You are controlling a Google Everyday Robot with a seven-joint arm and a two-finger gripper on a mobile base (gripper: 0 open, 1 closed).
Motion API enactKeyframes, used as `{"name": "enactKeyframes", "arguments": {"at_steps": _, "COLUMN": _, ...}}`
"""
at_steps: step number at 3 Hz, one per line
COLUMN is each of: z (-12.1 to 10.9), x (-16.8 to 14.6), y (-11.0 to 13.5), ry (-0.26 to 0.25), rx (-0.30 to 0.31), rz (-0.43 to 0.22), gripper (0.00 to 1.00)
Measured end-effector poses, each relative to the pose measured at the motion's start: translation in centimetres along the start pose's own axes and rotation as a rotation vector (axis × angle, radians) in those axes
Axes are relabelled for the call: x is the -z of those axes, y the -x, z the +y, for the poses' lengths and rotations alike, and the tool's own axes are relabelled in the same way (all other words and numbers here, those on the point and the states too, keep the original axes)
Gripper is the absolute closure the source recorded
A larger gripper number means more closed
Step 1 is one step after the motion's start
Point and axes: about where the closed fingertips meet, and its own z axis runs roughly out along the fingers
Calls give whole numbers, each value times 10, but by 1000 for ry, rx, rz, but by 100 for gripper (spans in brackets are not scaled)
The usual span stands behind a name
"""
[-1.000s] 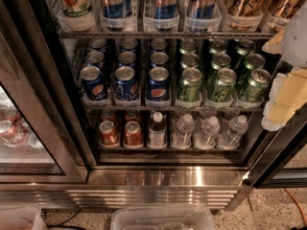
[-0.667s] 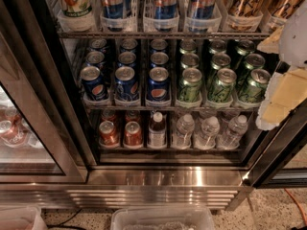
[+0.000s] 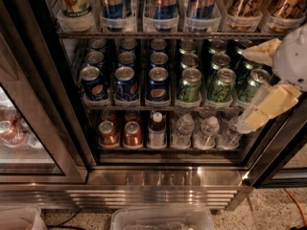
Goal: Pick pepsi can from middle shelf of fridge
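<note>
The end effector (image 3: 244,87) hangs at the right side of the fridge (image 3: 163,178), in front of the green cans (image 3: 190,84). Its two pale fingers are spread wide, with nothing gripped. The pepsi can (image 3: 158,84) stands at the front of the middle shelf (image 3: 144,108), just left of the green cans and well apart from the fingers.

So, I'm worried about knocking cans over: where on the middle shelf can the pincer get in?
Free: the gap between the can tops and the upper rack, plus the steel ledge under the bottom shelf. Crowded: pepsi cans and green cans fill every lane of the middle shelf. The open pincer hangs at the right, before the green cans.
</note>
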Motion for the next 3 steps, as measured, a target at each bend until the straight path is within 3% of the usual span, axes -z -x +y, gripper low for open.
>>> {"name": "enactKeyframes", "arguments": {"at_steps": 1, "z": 7, "x": -21, "y": 14, "ry": -37, "rx": -11, "rz": -196, "gripper": 0}}
{"name": "enactKeyframes", "arguments": {"at_steps": 2, "z": 11, "x": -14, "y": 36, "ry": -46, "rx": -19, "rz": -280, "gripper": 0}}
{"name": "enactKeyframes", "arguments": {"at_steps": 3, "z": 11, "x": -14, "y": 36, "ry": -45, "rx": -20, "rz": -280, "gripper": 0}}
